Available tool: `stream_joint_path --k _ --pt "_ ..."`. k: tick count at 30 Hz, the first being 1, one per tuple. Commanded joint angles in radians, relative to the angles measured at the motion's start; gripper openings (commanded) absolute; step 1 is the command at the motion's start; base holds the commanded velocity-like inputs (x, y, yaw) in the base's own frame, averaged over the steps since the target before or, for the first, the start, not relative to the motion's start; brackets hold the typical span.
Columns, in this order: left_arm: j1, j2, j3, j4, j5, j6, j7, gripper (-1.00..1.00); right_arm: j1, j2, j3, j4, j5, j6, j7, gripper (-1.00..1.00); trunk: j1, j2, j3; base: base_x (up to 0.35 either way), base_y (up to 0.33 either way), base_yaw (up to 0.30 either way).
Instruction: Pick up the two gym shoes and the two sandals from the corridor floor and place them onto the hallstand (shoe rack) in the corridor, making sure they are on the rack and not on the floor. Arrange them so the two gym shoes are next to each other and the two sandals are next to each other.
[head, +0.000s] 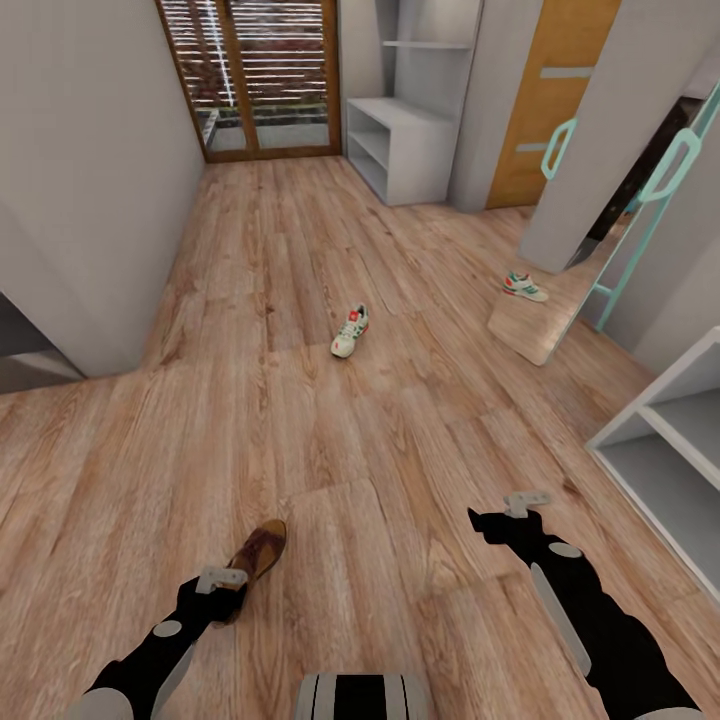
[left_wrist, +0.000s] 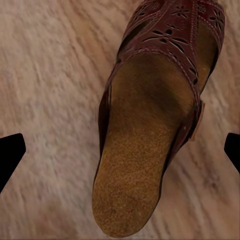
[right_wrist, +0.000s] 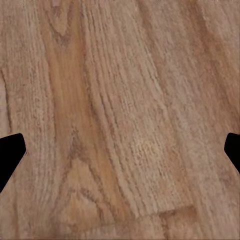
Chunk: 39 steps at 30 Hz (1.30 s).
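One dark brown sandal (head: 262, 548) lies on the wood-plank floor (head: 330, 440) close in front of me. My left gripper (head: 222, 598) hovers right over its heel end, open. In the left wrist view the sandal (left_wrist: 145, 130) lies between the wide-spread fingertips (left_wrist: 10, 156), apart from both. The other sandal is out of view. One gym shoe (head: 350, 331) sits mid-corridor and its reflection shows farther right in a leaning mirror. My right gripper (head: 497, 527) hangs open over bare floor (right_wrist: 120, 120). The pale hallstand (head: 400, 145) stands at the far end.
A glazed wooden door (head: 262, 75) closes off the corridor's far end. A leaning mirror (head: 560, 300) and an orange door (head: 545, 100) are on the right. Another pale shelf unit (head: 665, 440) juts in at the near right. Grey walls (head: 90, 180) bound the left side.
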Motion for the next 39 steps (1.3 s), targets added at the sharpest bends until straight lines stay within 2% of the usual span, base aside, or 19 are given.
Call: stream_joint_path --k 1,28,39 --pt "0.0 0.0 0.002 0.001 -0.011 -0.004 -0.001 1.0 0.0 -0.001 0.001 -0.001 -0.007 0.005 -0.001 1.0 0.0 0.0 -0.001 0.129 0.109 0.0" --pt "0.003 -0.003 0.001 0.001 -0.009 -0.008 -0.002 1.0 0.0 0.001 0.001 -0.004 -0.007 0.005 -0.003 1.0 0.0 0.0 -0.001 0.011 0.009 0.0" --pt "0.004 -0.004 0.002 0.001 -0.005 -0.008 -0.002 1.0 0.0 0.001 0.0 -0.004 -0.007 0.006 -0.003 1.0 0.0 0.0 -0.001 0.081 0.016 0.0"
